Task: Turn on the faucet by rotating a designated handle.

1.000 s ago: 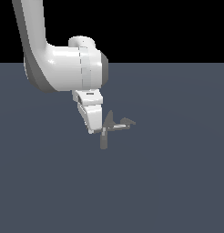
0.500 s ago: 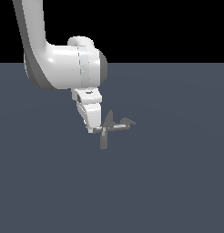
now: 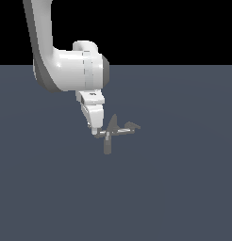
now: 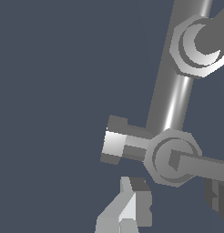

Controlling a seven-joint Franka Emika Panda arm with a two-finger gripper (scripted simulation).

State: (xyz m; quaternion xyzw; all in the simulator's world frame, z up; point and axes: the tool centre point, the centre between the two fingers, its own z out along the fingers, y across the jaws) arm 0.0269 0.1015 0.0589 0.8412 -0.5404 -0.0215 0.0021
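The faucet [image 3: 113,128] is a tiny grey fixture on the dark floor, with a pointed upright centre and a wedge-tipped arm on the exterior view's right. My gripper [image 3: 98,131] hangs at its other side, fingertips down at the faucet's level, and covers most of the handle there. In the wrist view the handle [image 4: 114,144] is a short arm with a blocky end, sticking out of a hexagonal hub [image 4: 173,157]. My gripper [image 4: 173,205] is open and empty. One finger [image 4: 127,210] lies just beside the handle's end, not touching it. The other finger [image 4: 216,195] is beyond the hub.
A long shiny bar [image 4: 172,98] runs from the hub to a second hexagonal fitting [image 4: 198,45]. A dark bar [image 3: 107,145] points from the faucet toward the exterior view's bottom. The floor [image 3: 184,188] is plain dark grey all around.
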